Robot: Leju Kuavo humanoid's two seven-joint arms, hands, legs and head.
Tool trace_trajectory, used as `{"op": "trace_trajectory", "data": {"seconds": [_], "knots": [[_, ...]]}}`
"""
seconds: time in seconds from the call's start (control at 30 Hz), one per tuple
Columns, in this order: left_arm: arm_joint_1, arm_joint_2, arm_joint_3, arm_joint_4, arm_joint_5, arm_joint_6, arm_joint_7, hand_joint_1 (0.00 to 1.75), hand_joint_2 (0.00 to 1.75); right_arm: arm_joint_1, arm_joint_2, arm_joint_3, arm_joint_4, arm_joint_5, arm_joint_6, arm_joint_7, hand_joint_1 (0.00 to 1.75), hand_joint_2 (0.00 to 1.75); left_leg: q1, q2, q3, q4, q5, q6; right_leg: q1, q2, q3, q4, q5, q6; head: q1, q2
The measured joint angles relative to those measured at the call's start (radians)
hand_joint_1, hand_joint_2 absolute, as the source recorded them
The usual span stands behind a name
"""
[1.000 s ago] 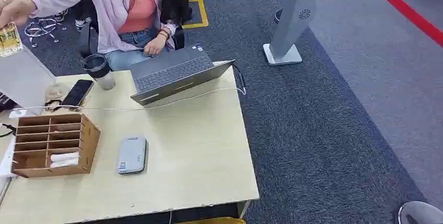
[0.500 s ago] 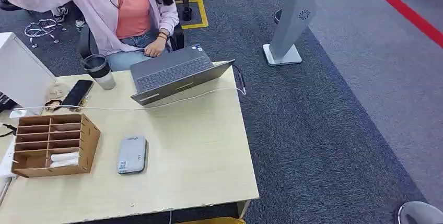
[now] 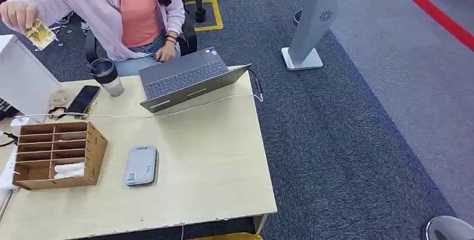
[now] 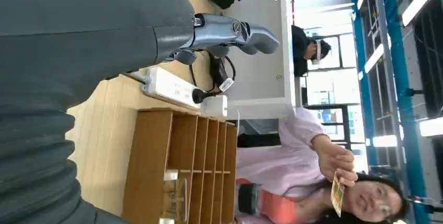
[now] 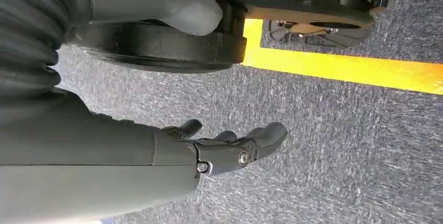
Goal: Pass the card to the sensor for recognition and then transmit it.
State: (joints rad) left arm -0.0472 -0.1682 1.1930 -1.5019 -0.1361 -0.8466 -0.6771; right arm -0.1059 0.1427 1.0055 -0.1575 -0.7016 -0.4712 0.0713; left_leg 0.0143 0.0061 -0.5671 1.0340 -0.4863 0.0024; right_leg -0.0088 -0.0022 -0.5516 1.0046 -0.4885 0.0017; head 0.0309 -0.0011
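A person in a pink jacket sits behind the table and holds a small yellowish card (image 3: pixel 40 33) up in one raised hand, above the table's far left corner. That card (image 4: pixel 337 199) also shows in the left wrist view, pinched in the person's fingers. A flat grey sensor (image 3: pixel 141 165) lies on the light wooden table (image 3: pixel 212 161), beside a wooden slotted organizer (image 3: pixel 56 153). My left hand (image 4: pixel 224 31) hovers over the table by a white power strip (image 4: pixel 167 85), fingers stretched out and empty. My right hand (image 5: pixel 230 148) hangs over the carpet, fingers extended, holding nothing.
An open grey laptop (image 3: pixel 187 78), a dark-lidded cup (image 3: pixel 106 76) and a black phone (image 3: pixel 83 100) sit at the table's far side. A white box (image 3: pixel 22 80) stands at the far left. A grey floor stand (image 3: pixel 313 22) rises on the carpet to the right.
The person's hand swung the card up toward the top of the view, then brought it back down a little further right. The things on the table stayed put.
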Motion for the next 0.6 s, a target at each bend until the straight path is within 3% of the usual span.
{"op": "trace_trajectory", "data": {"seconds": [0.1, 0.27, 0.6], "knots": [[-0.015, 0.006, -0.038, 0.000, -0.033, 0.049, 0.017, 0.00, 1.75, -0.001, 0.000, 0.008, 0.000, 0.004, 0.004, 0.001, 0.00, 1.75, 0.000, 0.000, 0.000, 0.000, 0.000, 0.000, 0.000, 0.000, 0.000, 0.000, 0.001, 0.001, -0.001, 0.000], [-0.123, 0.052, -0.288, 0.018, -0.265, 0.344, 0.116, 0.00, 1.75, -0.012, 0.000, 0.054, 0.005, 0.032, 0.030, 0.015, 0.00, 1.75, 0.000, 0.000, 0.000, 0.000, 0.002, 0.000, 0.000, 0.001, 0.000, 0.000, 0.002, 0.001, 0.000, 0.000], [-0.225, 0.079, -0.488, 0.074, -0.459, 0.575, 0.205, 0.00, 1.75, -0.023, 0.001, 0.092, 0.006, 0.055, 0.062, 0.025, 0.00, 1.75, 0.000, 0.001, 0.000, 0.000, 0.003, 0.000, 0.000, 0.001, -0.001, 0.000, 0.004, -0.001, 0.000, 0.000]]}}
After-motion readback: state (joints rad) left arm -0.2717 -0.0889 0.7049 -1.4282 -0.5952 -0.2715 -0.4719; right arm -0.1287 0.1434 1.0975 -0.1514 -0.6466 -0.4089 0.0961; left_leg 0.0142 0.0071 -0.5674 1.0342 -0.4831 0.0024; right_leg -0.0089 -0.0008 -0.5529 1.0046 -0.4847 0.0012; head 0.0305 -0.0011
